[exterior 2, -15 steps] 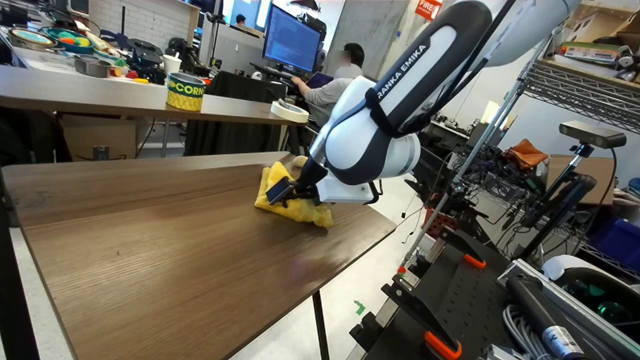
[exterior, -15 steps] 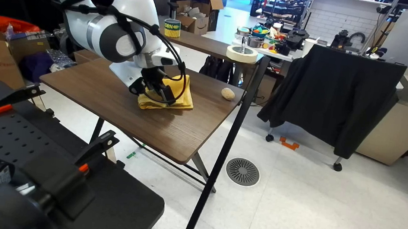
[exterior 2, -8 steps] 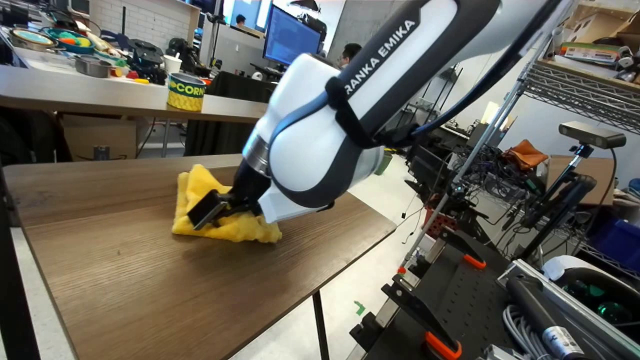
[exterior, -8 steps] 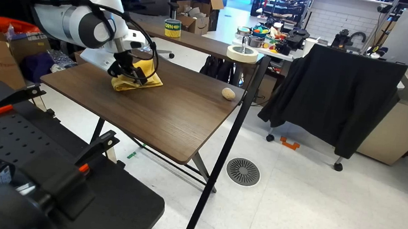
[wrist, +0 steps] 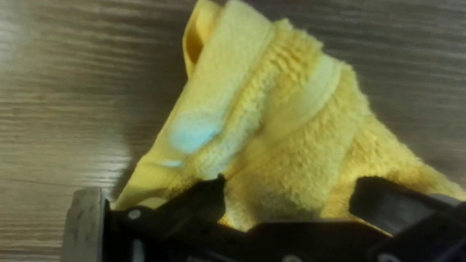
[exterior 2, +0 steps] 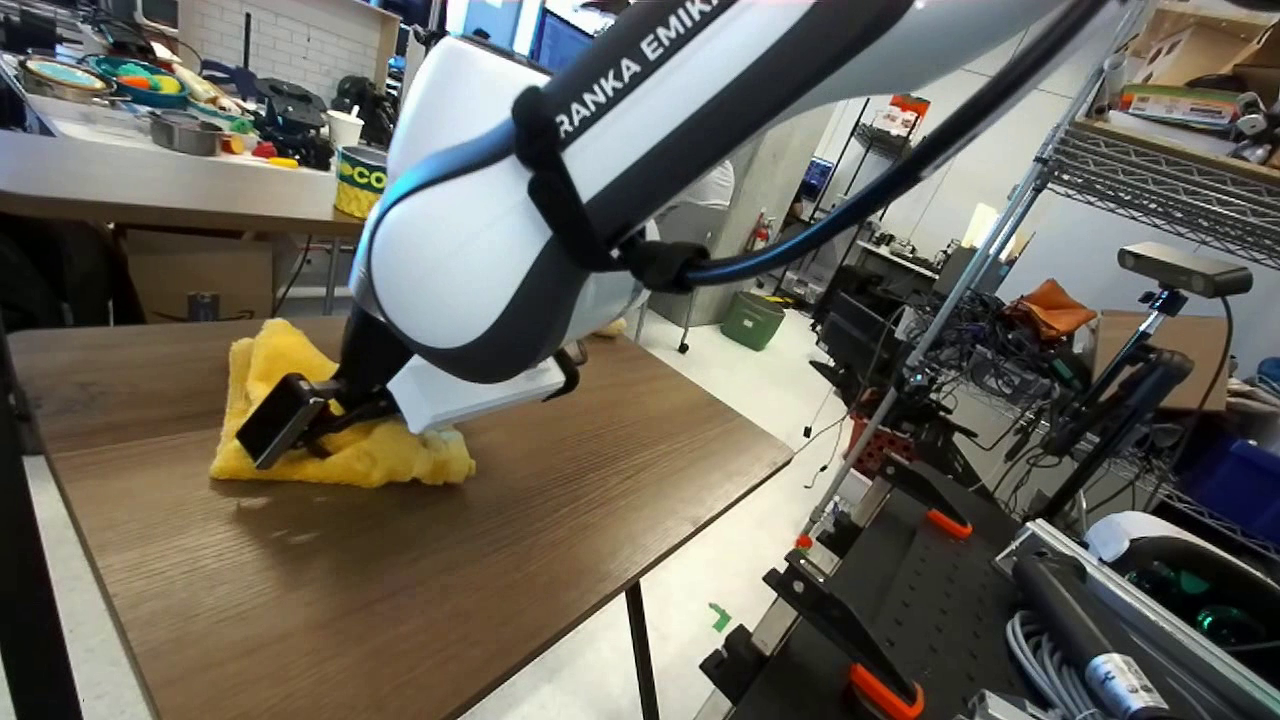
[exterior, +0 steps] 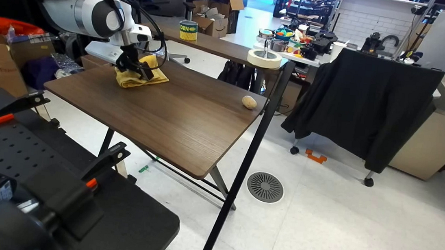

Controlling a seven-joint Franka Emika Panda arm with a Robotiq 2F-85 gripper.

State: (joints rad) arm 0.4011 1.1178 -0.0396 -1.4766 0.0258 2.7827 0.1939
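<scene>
On the table [exterior 2: 560,520], a folded yellow plush cloth [wrist: 284,120] lies directly beneath the gripper [wrist: 288,185], touching it. The gripper's jaws stand apart, cloth visible between them.

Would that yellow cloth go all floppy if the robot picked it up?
The yellow cloth would probably hang floppy, since it's bunched in soft, bendy folds. It's likely light for its size, because it looks like just folded fabric. Its fuzzy side probably isn't very slippery.
</scene>
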